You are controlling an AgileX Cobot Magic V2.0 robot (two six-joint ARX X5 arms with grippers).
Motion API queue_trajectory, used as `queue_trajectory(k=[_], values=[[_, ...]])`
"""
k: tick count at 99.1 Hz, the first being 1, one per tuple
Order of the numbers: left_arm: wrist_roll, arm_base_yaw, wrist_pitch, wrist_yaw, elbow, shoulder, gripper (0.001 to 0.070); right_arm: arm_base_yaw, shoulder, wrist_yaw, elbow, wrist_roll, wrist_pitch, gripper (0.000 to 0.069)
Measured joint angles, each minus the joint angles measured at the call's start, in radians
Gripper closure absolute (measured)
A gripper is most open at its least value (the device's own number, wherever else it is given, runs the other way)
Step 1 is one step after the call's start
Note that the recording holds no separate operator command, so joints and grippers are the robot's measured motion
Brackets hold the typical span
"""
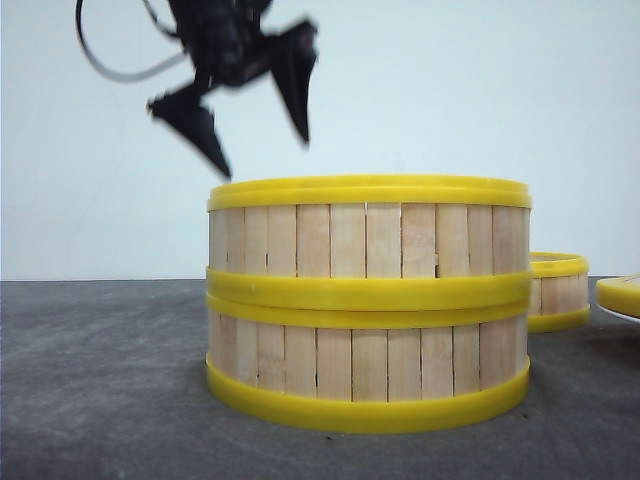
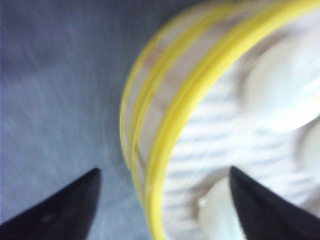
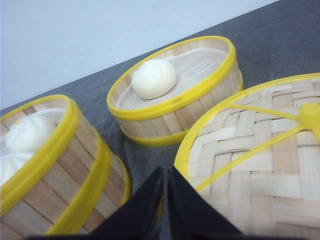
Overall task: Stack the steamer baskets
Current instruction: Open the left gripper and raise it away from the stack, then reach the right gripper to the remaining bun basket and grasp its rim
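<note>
Two steamer baskets stand stacked mid-table, the upper basket seated on the lower basket. My left gripper hangs open above the stack's left rim, holding nothing. In the blurred left wrist view that gripper has one finger outside and one inside the upper basket's yellow rim, above white buns. A third basket with one bun stands apart, behind and right of the stack. My right gripper is shut and empty, low between the stack and the lid.
A flat woven lid with a yellow rim and cross handle lies right of the stack; its edge shows at the far right. Dark grey tabletop runs back to a pale wall.
</note>
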Motion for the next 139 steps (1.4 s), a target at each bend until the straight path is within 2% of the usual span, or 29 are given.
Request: queue_trajectory(k=[13,18,26,33,47,55,63,70,82,96,101,119,139], values=[[0.000,-0.001,0.009,-0.013,0.203,-0.010,0.0114,0.000,0.000,-0.006,0.000,0.019,0.001,0.0680],[-0.003,-0.006,0.029,-0.048,0.259,-0.027,0.0120,0.000,0.000,-0.018,0.000,0.049,0.003,0.0672],[-0.010,-0.025,0.066,-0.117,0.333,-0.077,0.0125,0.000,0.006,-0.026,0.007,0.113,-0.003,0.0624],[-0.013,-0.063,0.071,-0.185,0.389,-0.146,0.0126,0.000,0.034,-0.014,0.042,0.151,-0.012,0.0599],[-0.002,-0.171,0.048,-0.234,0.444,-0.319,0.0126,-0.008,0.177,0.030,0.235,0.125,-0.012,0.0585],[0.011,-0.214,0.011,-0.292,0.448,-0.402,0.0126,-0.027,0.327,0.028,0.390,0.060,-0.014,0.0579],[0.023,-0.241,-0.002,-0.369,0.448,-0.462,0.0126,-0.056,0.519,0.007,0.567,-0.018,-0.069,0.0565],[0.029,-0.254,-0.005,-0.415,0.446,-0.497,0.0126,-0.093,0.712,-0.045,0.733,-0.085,-0.158,0.0560],[0.030,-0.260,-0.006,-0.426,0.432,-0.560,0.0126,-0.167,1.077,-0.150,1.047,-0.165,-0.367,0.0540],[0.030,-0.260,-0.006,-0.433,0.430,-0.666,0.0150,-0.198,1.458,-0.169,1.335,-0.189,-0.566,0.0357],[0.030,-0.261,-0.006,-0.451,0.426,-0.707,0.0175,-0.198,1.567,-0.174,1.415,-0.190,-0.613,0.0316],[0.034,-0.262,-0.006,-0.527,0.319,-0.848,0.0202,-0.181,1.786,-0.149,1.608,-0.195,-0.685,0.0283],[0.035,-0.262,-0.007,-0.631,0.005,-0.977,0.0204,-0.161,1.877,-0.056,1.662,-0.194,-0.690,0.0287]])
